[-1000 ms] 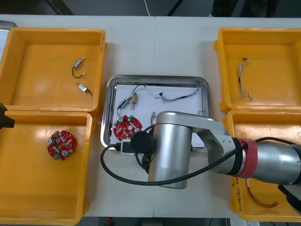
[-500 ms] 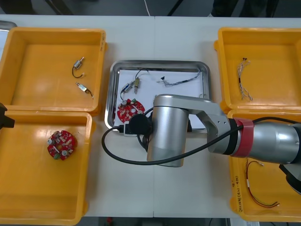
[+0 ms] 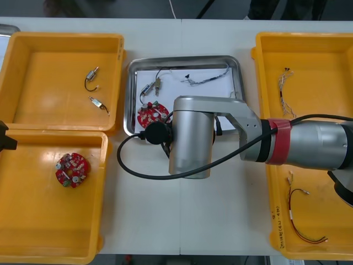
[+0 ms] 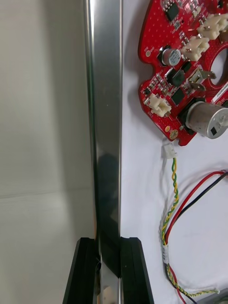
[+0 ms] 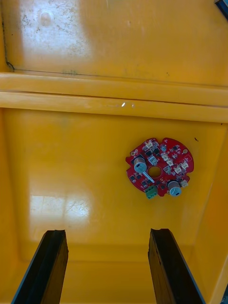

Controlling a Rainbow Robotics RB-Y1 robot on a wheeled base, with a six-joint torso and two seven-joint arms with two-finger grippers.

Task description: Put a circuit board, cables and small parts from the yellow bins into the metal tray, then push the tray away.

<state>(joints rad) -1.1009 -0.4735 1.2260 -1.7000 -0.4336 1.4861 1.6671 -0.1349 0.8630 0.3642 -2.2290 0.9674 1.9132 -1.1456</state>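
The metal tray [image 3: 128, 94] lies between the yellow bins, white inside. It holds a round red circuit board [image 3: 153, 115], a twisted cable [image 3: 207, 79] and a small metal part [image 3: 153, 86]. My right arm [image 3: 190, 138] reaches over the tray's near edge. In the right wrist view my right gripper [image 4: 110, 270] is shut on the tray's shiny rim [image 4: 107, 118], with the circuit board [image 4: 190, 71] and a red and yellow cable [image 4: 173, 199] just inside. My left gripper [image 5: 108, 266] hangs open above another circuit board [image 5: 158, 167] in the near left bin.
The far left bin [image 3: 33, 41] holds small metal parts [image 3: 92, 77]. A circuit board [image 3: 71, 169] lies in the near left bin. The far right bin has a twisted cable [image 3: 287, 94]; the near right bin has a red and yellow cable [image 3: 300, 221].
The tray has slid away from me toward the table's far edge, with my right arm moving along with it. The left arm has stayed still.
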